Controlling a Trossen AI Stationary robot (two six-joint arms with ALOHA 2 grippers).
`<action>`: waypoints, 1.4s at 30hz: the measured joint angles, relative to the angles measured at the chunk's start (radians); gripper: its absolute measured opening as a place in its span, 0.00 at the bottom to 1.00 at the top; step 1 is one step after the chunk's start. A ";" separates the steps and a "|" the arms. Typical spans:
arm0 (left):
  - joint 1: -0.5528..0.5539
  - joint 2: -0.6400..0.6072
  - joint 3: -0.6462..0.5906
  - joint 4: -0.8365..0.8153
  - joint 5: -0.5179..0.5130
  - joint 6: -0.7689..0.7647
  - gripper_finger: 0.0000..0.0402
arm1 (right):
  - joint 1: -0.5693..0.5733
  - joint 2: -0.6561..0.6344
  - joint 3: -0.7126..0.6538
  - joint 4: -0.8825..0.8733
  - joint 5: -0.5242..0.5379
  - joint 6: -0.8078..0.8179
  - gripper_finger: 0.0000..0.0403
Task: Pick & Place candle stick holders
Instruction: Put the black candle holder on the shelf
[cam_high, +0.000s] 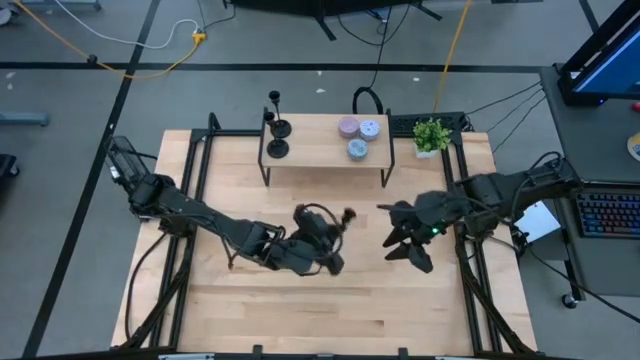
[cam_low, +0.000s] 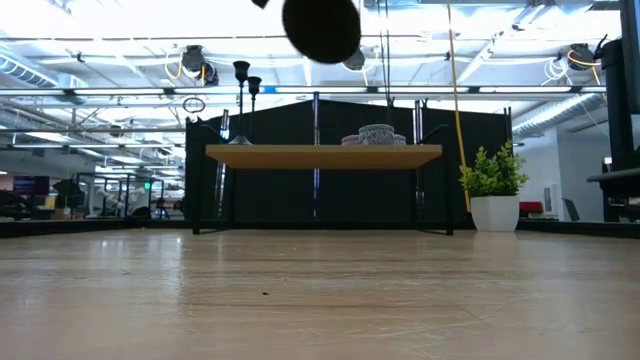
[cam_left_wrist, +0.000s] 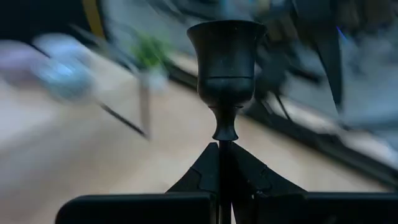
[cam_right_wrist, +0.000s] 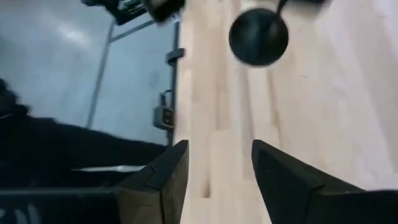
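While two of the candle stick holders (cam_high: 277, 128) are standing upright side by side at the left end of the raised wooden shelf (cam_high: 325, 160) at the far side of the table (cam_high: 300, 300), the third holder (cam_left_wrist: 226, 74) is being held by the left gripper (cam_high: 322, 232) over the middle of the table, clear of its surface. In the left wrist view the dark fingers (cam_left_wrist: 205, 177) are pinching shut on the thin stem just below the small cup, with the cup sticking out beyond the fingertips. From the low view the round flat base (cam_low: 321, 28) of this holder is hanging high above the tabletop, in front of the shelf. The right gripper (cam_high: 403, 238) is hovering just to the right of the left one, apart from it, with its jaws standing partly open and gripping nothing; in the right wrist view bare wood is showing between its two fingers (cam_right_wrist: 158, 180), and the held holder's round base (cam_right_wrist: 259, 35) is showing farther ahead. On the shelf, three small round tins (cam_high: 358, 135) are sitting on the right half, and a small potted plant (cam_high: 431, 136) is standing on the table just beyond the shelf's right end.
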 joint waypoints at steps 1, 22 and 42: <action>-0.002 0.000 0.000 0.038 -0.074 0.028 0.03 | 0.020 -0.019 -0.022 0.002 0.031 0.012 0.41; 0.337 0.009 0.002 0.685 -0.431 0.626 0.03 | 0.108 -0.467 -0.609 0.282 0.135 0.013 0.39; 0.546 0.238 0.001 1.045 -0.437 0.862 0.03 | 0.108 -0.663 -0.642 0.204 0.213 -0.043 0.37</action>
